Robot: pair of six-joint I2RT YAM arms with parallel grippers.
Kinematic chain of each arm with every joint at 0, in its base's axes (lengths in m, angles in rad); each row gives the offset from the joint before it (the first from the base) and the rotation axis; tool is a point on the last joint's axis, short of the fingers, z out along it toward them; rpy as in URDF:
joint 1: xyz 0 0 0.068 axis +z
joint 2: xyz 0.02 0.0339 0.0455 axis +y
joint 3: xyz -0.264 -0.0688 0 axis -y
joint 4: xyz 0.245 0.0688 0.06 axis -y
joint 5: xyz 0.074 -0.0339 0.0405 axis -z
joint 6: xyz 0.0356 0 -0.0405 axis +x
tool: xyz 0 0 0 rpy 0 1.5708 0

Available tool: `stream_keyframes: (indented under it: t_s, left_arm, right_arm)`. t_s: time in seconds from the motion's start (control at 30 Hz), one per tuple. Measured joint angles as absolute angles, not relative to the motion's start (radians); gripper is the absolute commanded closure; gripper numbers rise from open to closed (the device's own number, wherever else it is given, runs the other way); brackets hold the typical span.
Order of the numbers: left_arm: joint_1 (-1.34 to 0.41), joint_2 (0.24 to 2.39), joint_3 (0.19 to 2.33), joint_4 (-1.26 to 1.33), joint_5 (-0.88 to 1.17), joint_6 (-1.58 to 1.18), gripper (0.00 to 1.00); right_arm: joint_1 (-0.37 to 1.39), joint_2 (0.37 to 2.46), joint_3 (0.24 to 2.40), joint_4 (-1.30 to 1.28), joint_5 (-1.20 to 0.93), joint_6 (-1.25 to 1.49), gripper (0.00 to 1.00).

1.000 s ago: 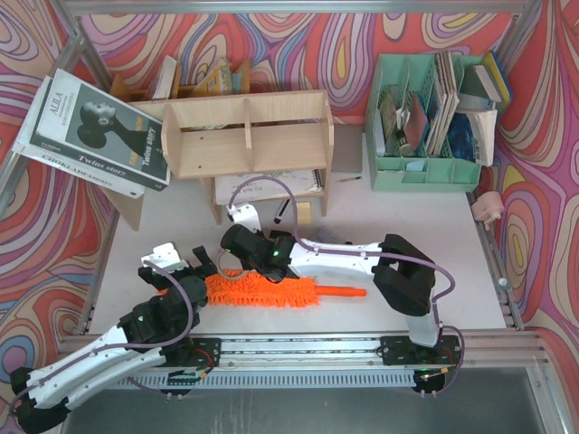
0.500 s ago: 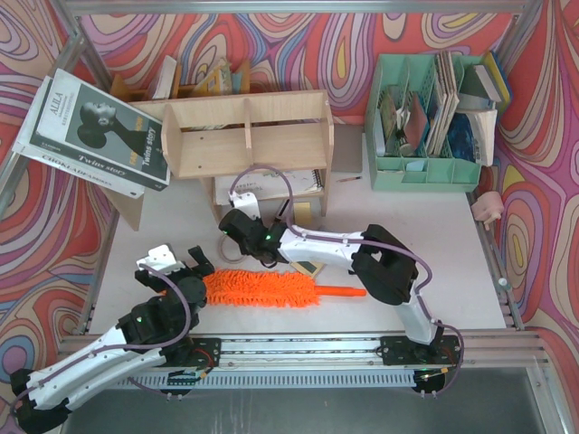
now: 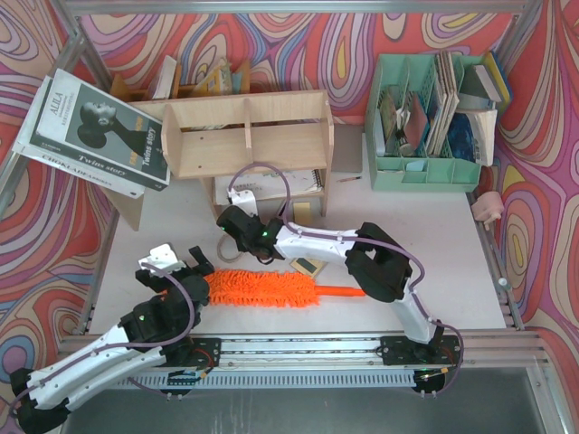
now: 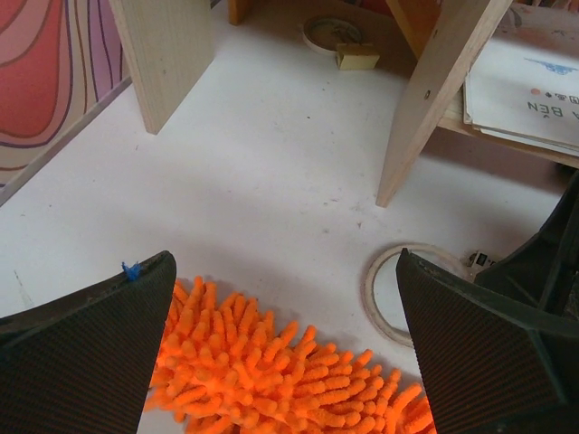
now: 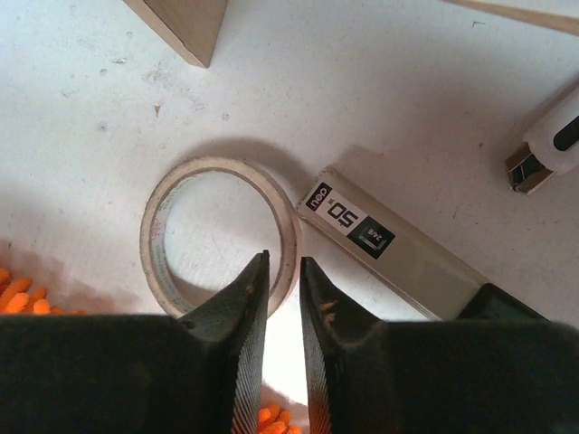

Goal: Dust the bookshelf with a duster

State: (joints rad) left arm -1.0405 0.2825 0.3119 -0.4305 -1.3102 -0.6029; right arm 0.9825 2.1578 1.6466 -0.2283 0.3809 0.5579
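White desk, swirly walls all round. The left hand gapes wide over the duster, which lies flat before the bookshelf. The right hand, nearly closed, hangs above a tape ring. The green organiser holds upright books.

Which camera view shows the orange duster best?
The top external view: the duster lies almost whole, fluffy head and thin handle. The left wrist view shows only part of its head; the right wrist view only a few orange strands at its lower edge.
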Motion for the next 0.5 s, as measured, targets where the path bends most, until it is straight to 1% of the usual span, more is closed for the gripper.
stream_keyframes:
  t_s: [0.1, 0.3, 0.4, 0.5]
  left_arm:
    - [-1.037, 0.271, 0.312, -0.445, -1.311, -0.612, 0.02]
    - [-1.033, 0.249, 0.326, -0.494, -1.302, -0.672, 0.02]
    - [-1.033, 0.290, 0.363, -0.539, -1.276, -0.745, 0.02]
    - [-1.033, 0.379, 0.427, -0.603, -1.230, -0.854, 0.02]
  right_arm:
    - [0.982, 2.158, 1.645, -0.221, 0.381, 0.557, 0.63]
    - [0.982, 2.151, 1.606, -0.205, 0.375, 0.550, 0.52]
    - [0.982, 2.128, 1.563, -0.199, 0.373, 0.547, 0.44]
    - [0.982, 2.079, 1.504, -0.192, 0.374, 0.547, 0.35]
